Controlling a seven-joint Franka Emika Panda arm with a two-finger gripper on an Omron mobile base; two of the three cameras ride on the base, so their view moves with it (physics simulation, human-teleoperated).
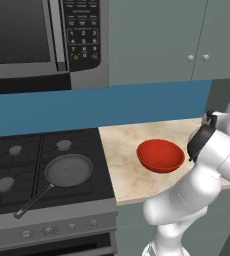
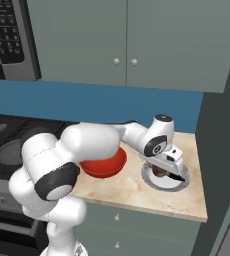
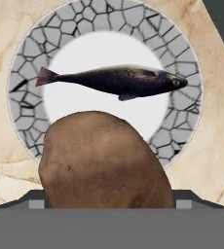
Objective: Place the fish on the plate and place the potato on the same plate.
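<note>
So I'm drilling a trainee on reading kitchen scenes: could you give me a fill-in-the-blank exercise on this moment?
1. The fish lies on the ____, whose rim has a cracked grey pattern.
2. The brown thing at the gripper, above the plate, is a ____.
3. The bowl on the counter is ____ in colour.
4. On the stove sits a ____ with a long handle.

Missing words: plate; potato; red; pan

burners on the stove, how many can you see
4, in the left base view: back left, back right, front left, and one under the frying pan, mostly hidden. More may lie past the frame's left edge.
</note>
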